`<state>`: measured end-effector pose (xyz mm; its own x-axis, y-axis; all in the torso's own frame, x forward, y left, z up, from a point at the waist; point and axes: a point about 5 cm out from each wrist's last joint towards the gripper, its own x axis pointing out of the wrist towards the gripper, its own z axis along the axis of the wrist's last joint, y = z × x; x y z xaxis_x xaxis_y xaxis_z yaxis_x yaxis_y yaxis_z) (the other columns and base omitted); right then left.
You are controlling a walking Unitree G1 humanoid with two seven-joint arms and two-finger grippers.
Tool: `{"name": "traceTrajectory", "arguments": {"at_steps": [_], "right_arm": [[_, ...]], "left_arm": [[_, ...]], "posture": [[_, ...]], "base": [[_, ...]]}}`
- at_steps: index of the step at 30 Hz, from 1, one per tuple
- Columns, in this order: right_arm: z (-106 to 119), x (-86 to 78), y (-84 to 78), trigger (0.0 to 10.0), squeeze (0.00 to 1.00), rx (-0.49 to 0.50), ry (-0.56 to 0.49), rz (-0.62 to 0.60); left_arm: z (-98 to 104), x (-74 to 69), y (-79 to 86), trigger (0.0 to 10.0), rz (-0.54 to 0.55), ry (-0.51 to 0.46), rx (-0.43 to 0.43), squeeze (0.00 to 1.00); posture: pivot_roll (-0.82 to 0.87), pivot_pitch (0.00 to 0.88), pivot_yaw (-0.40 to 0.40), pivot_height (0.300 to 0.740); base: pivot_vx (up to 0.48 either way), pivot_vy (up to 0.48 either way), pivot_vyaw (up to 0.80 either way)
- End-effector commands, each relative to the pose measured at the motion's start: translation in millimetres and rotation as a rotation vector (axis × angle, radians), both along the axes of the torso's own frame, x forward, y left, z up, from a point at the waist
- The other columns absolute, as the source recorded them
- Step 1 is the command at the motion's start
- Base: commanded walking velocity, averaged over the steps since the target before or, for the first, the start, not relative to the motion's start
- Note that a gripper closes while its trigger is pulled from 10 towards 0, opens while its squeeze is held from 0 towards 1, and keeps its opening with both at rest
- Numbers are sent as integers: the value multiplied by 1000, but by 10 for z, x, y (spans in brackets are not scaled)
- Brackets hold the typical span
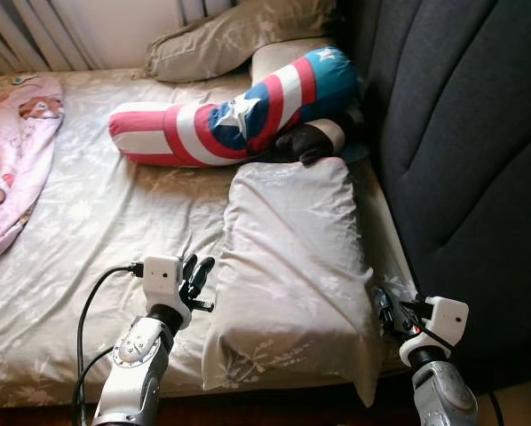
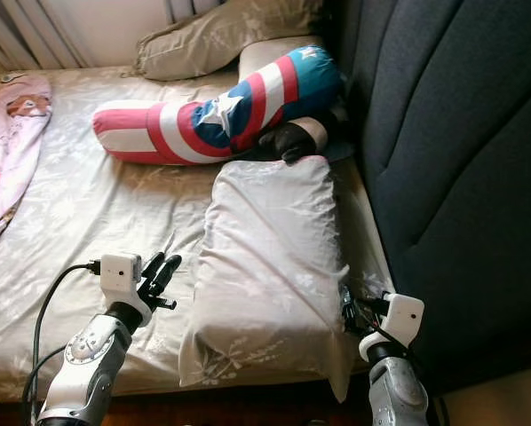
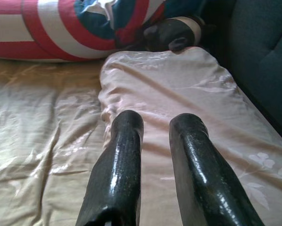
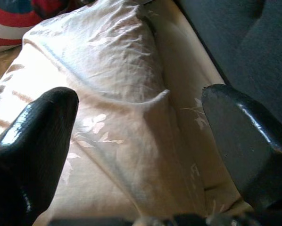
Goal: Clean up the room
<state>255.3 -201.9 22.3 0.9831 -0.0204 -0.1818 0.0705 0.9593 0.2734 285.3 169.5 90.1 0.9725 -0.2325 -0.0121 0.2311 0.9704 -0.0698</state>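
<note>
Where it lies on the bed [image 1: 97, 222], the pillow [image 1: 292, 266] between both grippers' parted fingers [image 3: 122, 160].

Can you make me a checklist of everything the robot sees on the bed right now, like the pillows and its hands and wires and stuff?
Surface: bed with a wrinkled beige floral sheet.
Job's things: beige pillow lying lengthwise at the bed's right edge, between both tools; striped star bolster lying across the bed beyond it; second beige pillow at the far end.
Clutter: pink blanket on the bed's left side; dark rounded item tucked under the bolster, can't tell what it is.
Grippers: left tool open, at the pillow's left edge; right tool open wide, at the pillow's right near corner.
Cables: black cable looping from the left wrist.
Surroundings: dark padded headboard on the right; curtain behind.
</note>
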Motion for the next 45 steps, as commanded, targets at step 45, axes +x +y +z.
{"name": "traceTrajectory", "arguments": {"at_steps": [45], "right_arm": [[-35, -81, 71, 10000, 0, -25, 10, 106]], "left_arm": [[-110, -30, 73, 10000, 40, 41, 13, 0]], "posture": [[-16, 160, 26, 740]], "base": [[155, 0, 0]]}}
